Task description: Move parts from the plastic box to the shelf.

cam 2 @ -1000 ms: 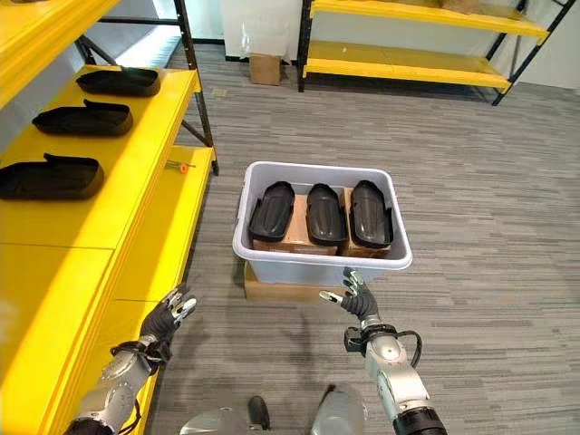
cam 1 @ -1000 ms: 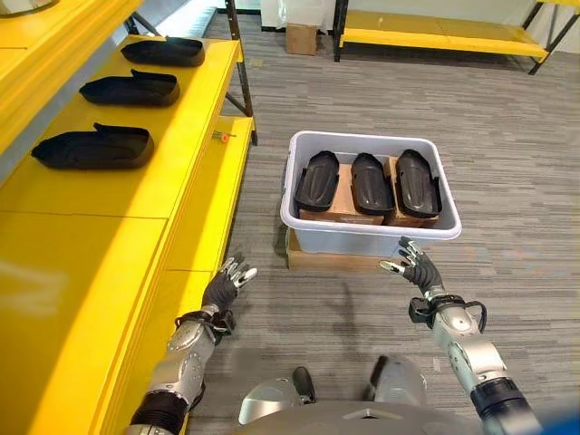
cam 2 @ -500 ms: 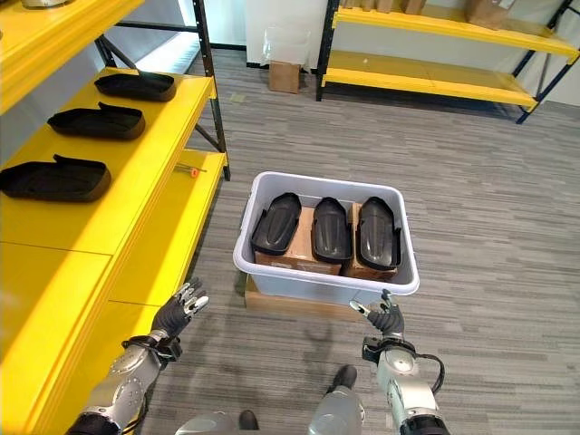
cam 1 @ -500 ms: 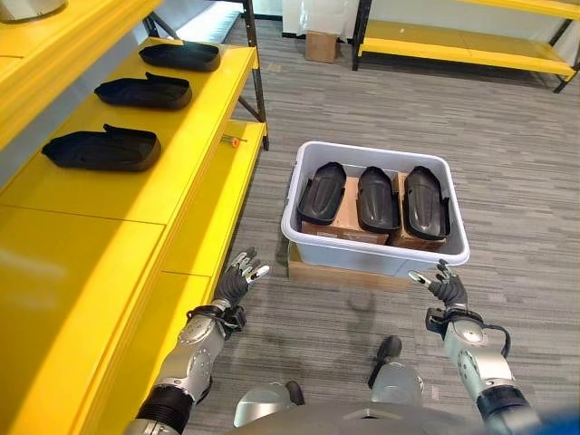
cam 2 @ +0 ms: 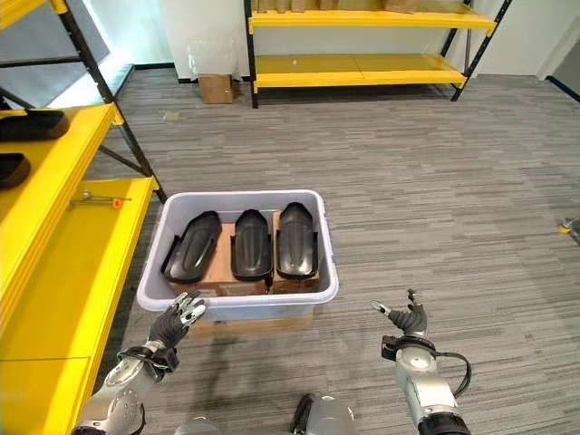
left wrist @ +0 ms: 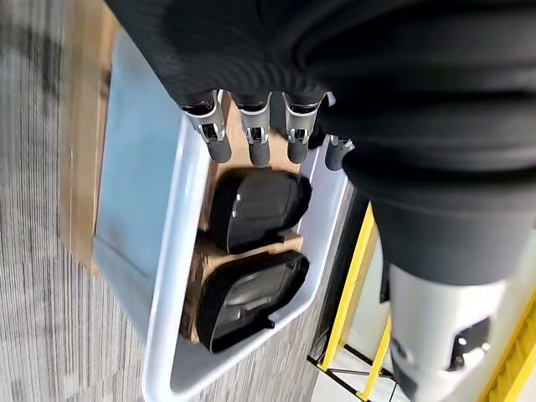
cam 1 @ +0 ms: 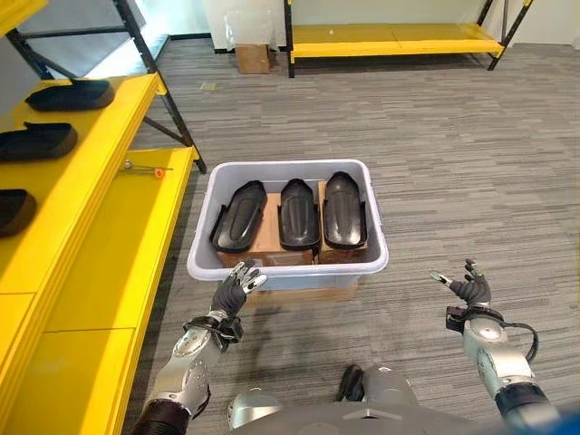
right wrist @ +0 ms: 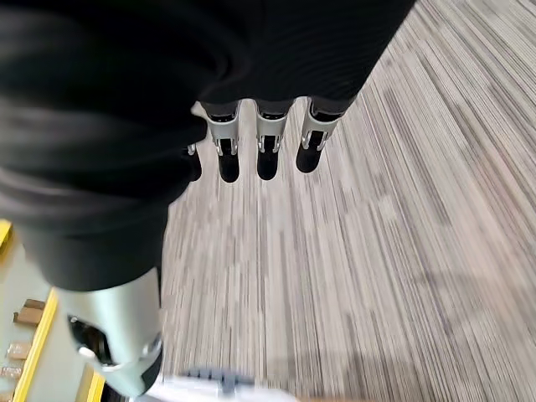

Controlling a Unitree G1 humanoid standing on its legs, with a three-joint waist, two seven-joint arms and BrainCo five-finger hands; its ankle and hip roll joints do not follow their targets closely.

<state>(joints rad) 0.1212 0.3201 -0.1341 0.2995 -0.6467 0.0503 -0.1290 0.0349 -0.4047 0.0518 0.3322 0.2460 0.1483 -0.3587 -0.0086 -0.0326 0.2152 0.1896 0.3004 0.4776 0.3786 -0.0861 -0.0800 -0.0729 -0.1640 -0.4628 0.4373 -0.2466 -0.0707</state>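
Parts, three black moulded shells, lie side by side in the grey box (cam 1: 201, 261) on the carpet: a left part (cam 1: 239, 216), a middle part (cam 1: 299, 213) and a right part (cam 1: 344, 210), each lengthwise and resting on brown cardboard (cam 1: 270, 238) inside the box. The box itself sits on a cardboard carton (cam 1: 304, 294) that shows under its near wall. The left hand (cam 1: 232, 292) is raised just in front of the box's near-left corner, its fingers (cam 1: 245, 273) straight and spread, holding nothing; in the left wrist view the fingertips (left wrist: 260, 153) hang over the box rim with two parts showing past them. The right hand (cam 1: 470, 290) is held above bare carpet, well apart from the box on its right side, fingers relaxed and open with the thumb (cam 1: 440, 277) stuck out, and it too holds nothing; in the right wrist view the fingers (right wrist: 268, 161) point out over the striped carpet. To the robot's left stands the yellow shelf (cam 1: 100, 245), and three more black parts lie on its upper level, one at the far end (cam 1: 69, 94), one nearer (cam 1: 34, 141) and one cut off at the edge (cam 1: 11, 210). A small tool with an orange tip (cam 1: 143, 169) lies on the lower level of the shelf. Another yellow rack (cam 1: 390, 38) stands at the far wall, with a small carton (cam 1: 252, 58) on the floor beside it.
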